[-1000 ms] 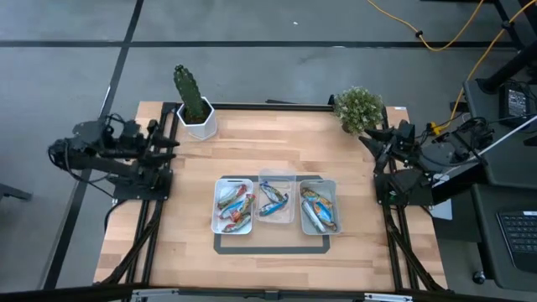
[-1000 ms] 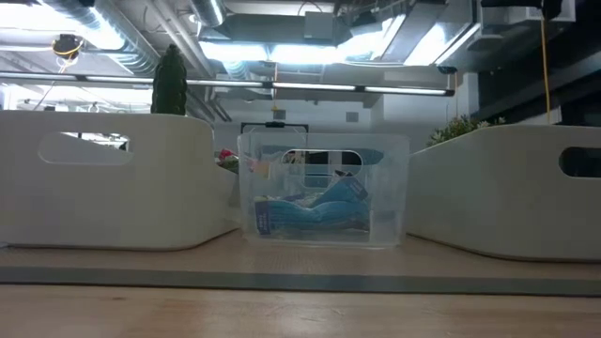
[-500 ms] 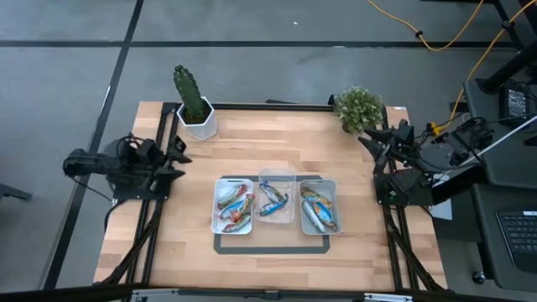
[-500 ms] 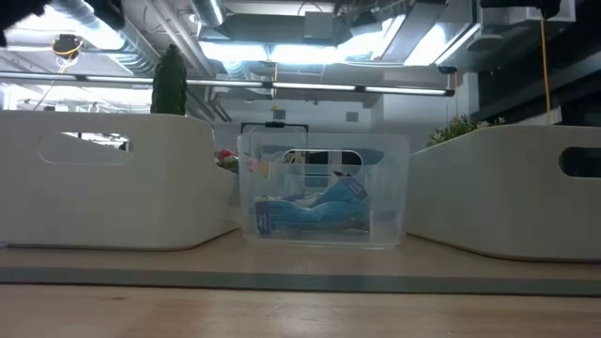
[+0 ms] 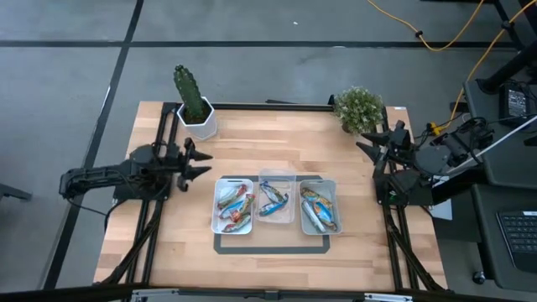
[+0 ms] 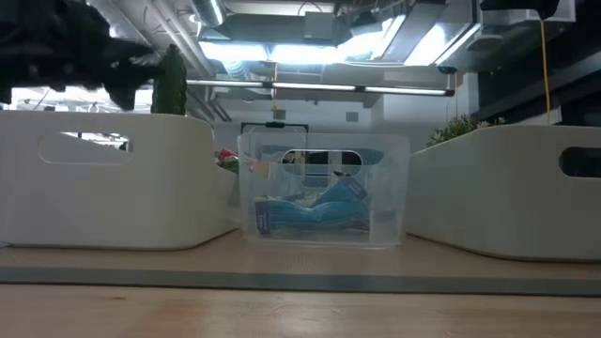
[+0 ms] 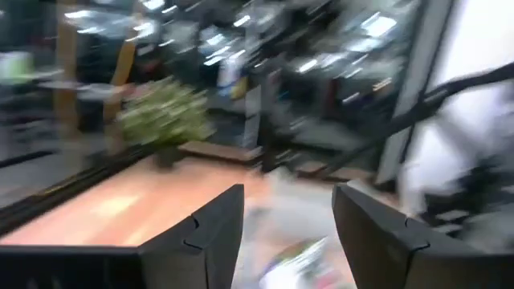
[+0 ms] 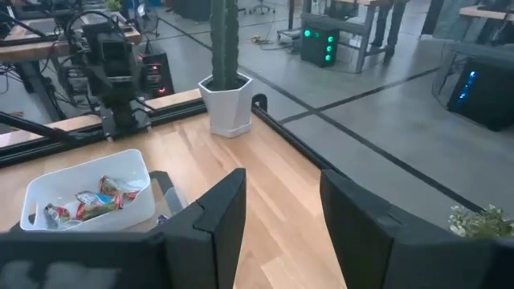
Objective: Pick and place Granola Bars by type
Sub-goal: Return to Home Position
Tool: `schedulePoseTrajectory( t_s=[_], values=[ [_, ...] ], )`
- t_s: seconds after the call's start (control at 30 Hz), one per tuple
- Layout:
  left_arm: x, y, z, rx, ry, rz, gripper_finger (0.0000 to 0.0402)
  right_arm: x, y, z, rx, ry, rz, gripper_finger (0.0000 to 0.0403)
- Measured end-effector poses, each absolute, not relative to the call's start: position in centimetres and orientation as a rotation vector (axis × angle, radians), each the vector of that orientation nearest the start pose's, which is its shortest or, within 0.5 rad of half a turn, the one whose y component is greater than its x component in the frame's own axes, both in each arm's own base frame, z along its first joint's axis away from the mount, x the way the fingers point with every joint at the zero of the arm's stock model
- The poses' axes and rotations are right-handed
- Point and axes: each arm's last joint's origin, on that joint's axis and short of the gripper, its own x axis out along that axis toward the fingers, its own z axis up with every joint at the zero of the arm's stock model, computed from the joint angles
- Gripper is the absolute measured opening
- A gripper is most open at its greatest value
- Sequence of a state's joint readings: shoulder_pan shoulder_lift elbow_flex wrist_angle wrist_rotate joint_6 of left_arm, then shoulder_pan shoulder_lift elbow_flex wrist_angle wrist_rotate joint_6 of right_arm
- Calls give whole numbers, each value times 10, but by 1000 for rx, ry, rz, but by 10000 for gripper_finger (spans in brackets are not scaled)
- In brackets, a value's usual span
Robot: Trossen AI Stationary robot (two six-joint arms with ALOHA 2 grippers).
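The granola bars lie in three trays at the table's middle: mixed blue, silvery and orange-brown wrappers in the left white tray [image 5: 234,206], blue ones in the clear middle tray [image 5: 275,200], silvery and gold ones in the right white tray [image 5: 319,208]. In the low view the blue bars [image 6: 315,212] show through the clear tray's wall. My left gripper [image 5: 204,164] is open, above the table just left of the left tray, pointing right. My right gripper [image 5: 367,141] is open, by the table's right edge near the bushy plant. In their wrist views, both the left gripper [image 7: 289,193] and the right gripper [image 8: 281,172] hold nothing.
A cactus in a white pot [image 5: 193,105] stands at the far left corner and a small bushy plant [image 5: 359,109] at the far right. A grey strip [image 5: 273,247] lies on the table in front of the trays. Bare wood lies near and far of the trays.
My left arm has come down and a little to the right, and its open gripper is over the table close to the left tray; the scene behind its fingers shows blurred in its wrist view, and the arm in the low view. The bars and trays have not moved.
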State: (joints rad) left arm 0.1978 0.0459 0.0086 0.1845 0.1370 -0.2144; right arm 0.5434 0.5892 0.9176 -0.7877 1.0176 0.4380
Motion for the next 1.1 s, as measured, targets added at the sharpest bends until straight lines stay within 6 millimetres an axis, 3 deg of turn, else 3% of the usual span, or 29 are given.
schedulePoseTrajectory(
  t_s=[0.17, 0.47, 0.6, 0.73, 0.87, 1.0, 1.1],
  values=[
    [98, 22, 168, -95, -24, 243, 182, 88, 25, 348, 131, 230, -493, 163],
    [98, 22, 164, 17, 29, 245, 182, 88, 27, 346, 163, 271, -423, 163],
    [98, 22, 164, 12, 28, 245, 182, 90, 26, 340, 120, 248, -518, 163],
    [98, 22, 164, 12, 28, 244, 182, 93, 26, 312, 66, 260, -590, 163],
    [98, 22, 164, 12, 28, 244, 182, 99, 31, 269, 102, 223, -590, 163],
    [98, 22, 164, 12, 28, 244, 182, 108, 39, 234, 124, 144, -455, 163],
    [98, 22, 164, 12, 27, 244, 182, 115, 41, 220, 156, 10, -310, 163]
  ],
)
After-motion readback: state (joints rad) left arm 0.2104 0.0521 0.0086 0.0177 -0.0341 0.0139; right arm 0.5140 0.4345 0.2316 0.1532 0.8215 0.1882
